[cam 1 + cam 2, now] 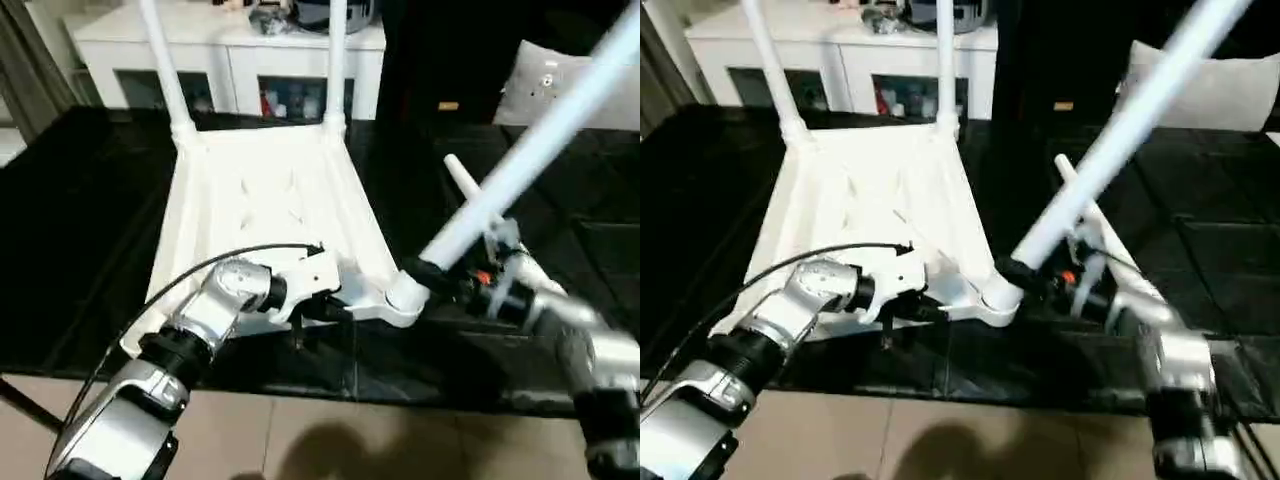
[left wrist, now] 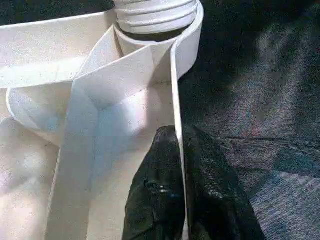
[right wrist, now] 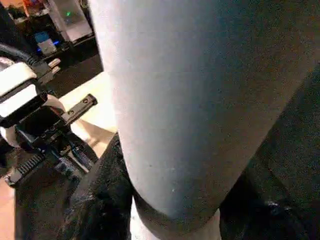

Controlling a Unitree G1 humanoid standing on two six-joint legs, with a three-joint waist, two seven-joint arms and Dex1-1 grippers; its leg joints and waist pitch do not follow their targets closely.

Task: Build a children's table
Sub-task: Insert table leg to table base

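The table top point(image 1: 270, 215) lies upside down on the dark work table, two legs point(image 1: 165, 70) standing at its far corners (twelve o'clock side). A cabinet point(image 1: 225, 45) sits behind; another leg point(image 1: 530, 150) slants off its near corner toward two o'clock.

text: none readable | labels: none | brands: none | numbers: none

Dim room, soft overall blur, bright glare on white plastic, dark table cover swallowing detail

work table: black cover point(image 1: 60, 240) – floor: tan tiles point(image 1: 330, 440) | back: white cabinet point(image 1: 230, 55)
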